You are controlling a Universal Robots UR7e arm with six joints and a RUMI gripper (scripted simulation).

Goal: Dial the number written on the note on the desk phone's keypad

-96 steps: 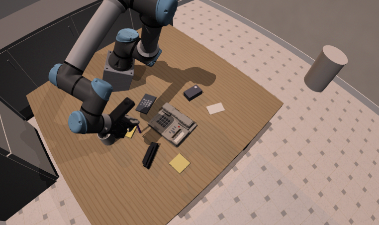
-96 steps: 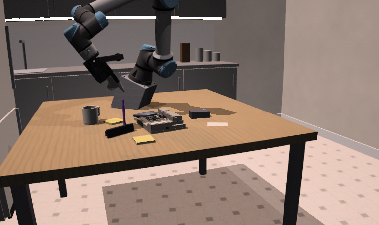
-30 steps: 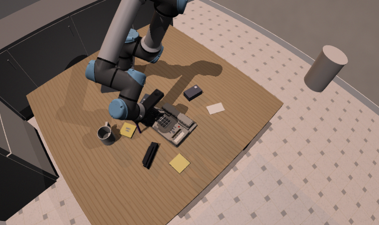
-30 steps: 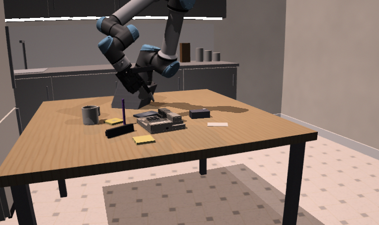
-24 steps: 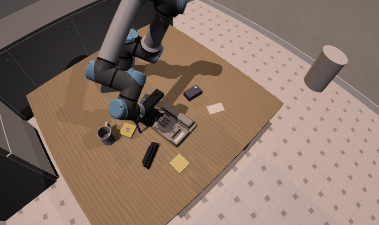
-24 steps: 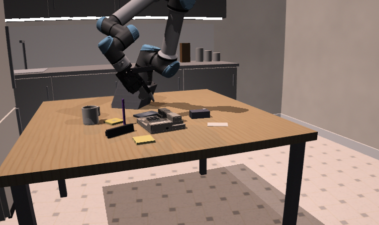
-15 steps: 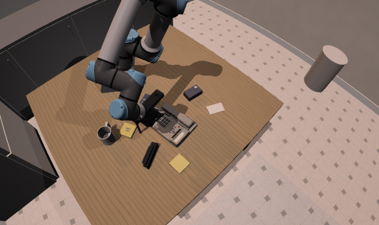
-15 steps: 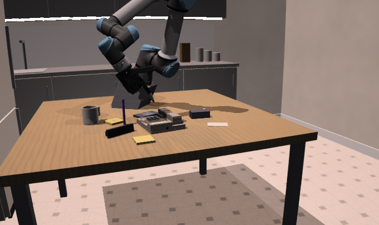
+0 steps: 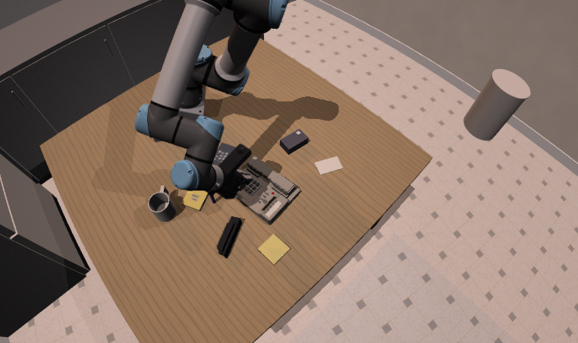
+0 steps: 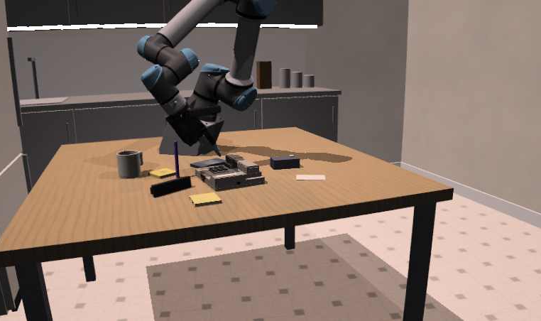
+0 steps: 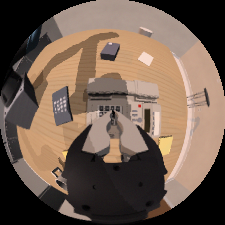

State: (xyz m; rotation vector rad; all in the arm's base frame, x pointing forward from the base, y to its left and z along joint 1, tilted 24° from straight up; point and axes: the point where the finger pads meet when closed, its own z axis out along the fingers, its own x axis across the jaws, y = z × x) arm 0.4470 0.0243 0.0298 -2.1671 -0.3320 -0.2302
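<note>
The grey desk phone (image 9: pixel 278 204) (image 10: pixel 241 180) (image 11: pixel 149 102) lies mid-table with its handset (image 9: pixel 276 177) (image 10: pixel 246 163) (image 11: pixel 121 88) in the cradle. Its dark keypad (image 9: pixel 253 187) (image 10: pixel 219 169) (image 11: pixel 106 108) faces up. My gripper (image 9: pixel 241 177) (image 10: pixel 218 153) (image 11: pixel 112 111) is shut with nothing between the fingers. Its tips point down over the keypad's near rows, a little above the keys. A yellow note with writing (image 9: pixel 195 199) (image 10: pixel 162 172) lies left of the phone, beside the mug (image 9: pixel 161 206) (image 10: pixel 128 163).
A purple pen (image 10: pixel 176 159) stands upright by the note. A black bar-shaped box (image 9: pixel 228 236) (image 10: pixel 170 186) and a blank yellow pad (image 9: pixel 273 248) (image 10: pixel 204 198) (image 11: pixel 165 145) lie in front. A dark flat keypad device (image 10: pixel 206 162) (image 11: pixel 61 105), a dark box (image 9: pixel 293 140) (image 10: pixel 284 161) (image 11: pixel 111 51) and a white card (image 9: pixel 328 165) (image 10: pixel 310 177) (image 11: pixel 146 58) lie nearby.
</note>
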